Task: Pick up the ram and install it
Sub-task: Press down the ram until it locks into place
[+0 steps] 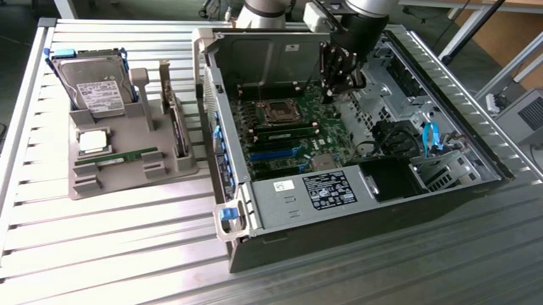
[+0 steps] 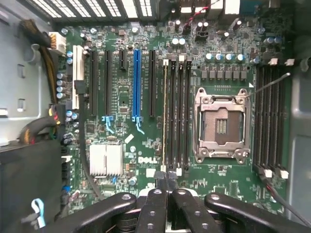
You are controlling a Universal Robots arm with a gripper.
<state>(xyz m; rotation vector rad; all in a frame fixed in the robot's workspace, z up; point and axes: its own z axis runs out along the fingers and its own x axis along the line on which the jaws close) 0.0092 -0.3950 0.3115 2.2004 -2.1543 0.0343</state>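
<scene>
Your pincer [image 2: 166, 182] is pressed together over the open computer case [image 1: 475, 133], pinching nothing visible. One ram [image 1: 116, 157] stick lies in the grey holder [image 1: 127, 184] on the tabletop [image 1: 110, 254] (well apart from the case), and another stands in a memory slot on the motherboard [image 2: 146, 145].

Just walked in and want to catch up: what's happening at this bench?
A robot arm is working inside the open computer case. Its gripper is shut and sits over the motherboard, lined up with the end of a ram stick standing in a memory slot beside the empty processor socket. Whether it touches the stick is unclear. Another green stick lies on the grey tray beside the case.
</scene>
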